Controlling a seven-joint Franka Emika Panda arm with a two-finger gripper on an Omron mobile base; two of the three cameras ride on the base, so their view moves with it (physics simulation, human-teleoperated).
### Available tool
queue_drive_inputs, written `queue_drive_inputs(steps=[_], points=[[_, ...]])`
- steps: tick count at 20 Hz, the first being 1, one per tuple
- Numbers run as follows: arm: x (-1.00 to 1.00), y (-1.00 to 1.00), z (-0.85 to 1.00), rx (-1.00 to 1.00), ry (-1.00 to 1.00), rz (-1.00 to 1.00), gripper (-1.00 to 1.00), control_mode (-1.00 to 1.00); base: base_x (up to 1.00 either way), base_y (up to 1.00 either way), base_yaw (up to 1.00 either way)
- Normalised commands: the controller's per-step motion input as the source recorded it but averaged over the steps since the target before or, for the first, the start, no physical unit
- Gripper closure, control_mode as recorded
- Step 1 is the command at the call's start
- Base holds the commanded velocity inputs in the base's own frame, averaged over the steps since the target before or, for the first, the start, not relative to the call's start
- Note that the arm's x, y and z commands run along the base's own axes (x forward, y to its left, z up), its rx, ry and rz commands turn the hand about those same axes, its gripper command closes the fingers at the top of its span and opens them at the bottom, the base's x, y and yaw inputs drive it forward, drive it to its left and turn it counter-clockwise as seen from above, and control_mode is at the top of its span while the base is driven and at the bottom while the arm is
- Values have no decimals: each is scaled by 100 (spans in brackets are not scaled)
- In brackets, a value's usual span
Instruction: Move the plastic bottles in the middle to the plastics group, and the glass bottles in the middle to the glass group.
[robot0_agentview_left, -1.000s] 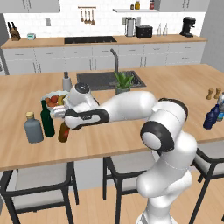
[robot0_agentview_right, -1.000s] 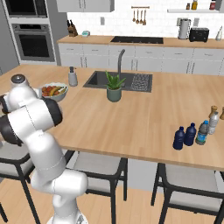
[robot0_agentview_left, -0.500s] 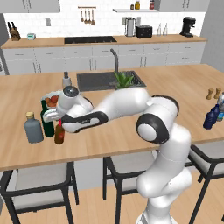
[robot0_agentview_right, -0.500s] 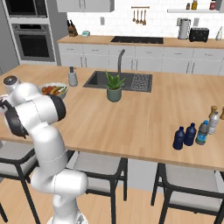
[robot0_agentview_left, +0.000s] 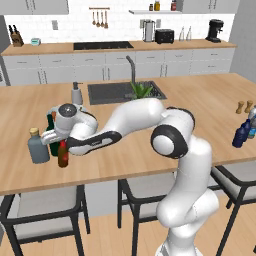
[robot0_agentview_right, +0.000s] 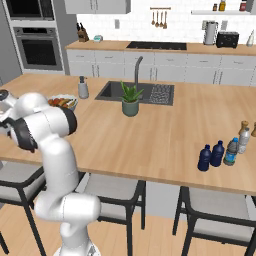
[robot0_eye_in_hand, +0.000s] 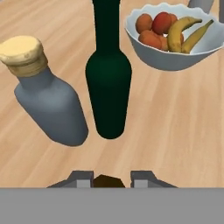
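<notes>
Brown bottle: held just above counter, clamped between the jaws. Green bottle and grey bottle stood just ahead of jaws; fruit bowl beyond.

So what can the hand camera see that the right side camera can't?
The hand view shows the gripper shut on the brown bottle, in front of the green bottle and the grey bottle with its tan stopper. The right base view shows the two dark blue bottles beside the pale bottle, plus the sink and plant. Both show the fruit bowl and wooden counter.
</notes>
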Motion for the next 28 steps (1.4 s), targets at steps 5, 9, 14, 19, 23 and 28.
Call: queue_drive_inputs(steps=[5, 9, 14, 19, 23, 28], points=[[0, 16, -23, -7, 0, 0, 100, -100, 0, 0, 0], [0, 4, -29, -6, 0, 0, 100, -100, 0, 0, 0], [0, 1, -28, -3, -2, 0, 100, -100, 0, 0, 0], [0, 0, -23, 0, -4, 0, 100, -100, 0, 0, 0], [-7, -2, -25, 0, 0, 0, 100, -100, 0, 0, 0], [-13, -10, -23, 0, -1, 0, -100, -100, 0, 0, 0]])
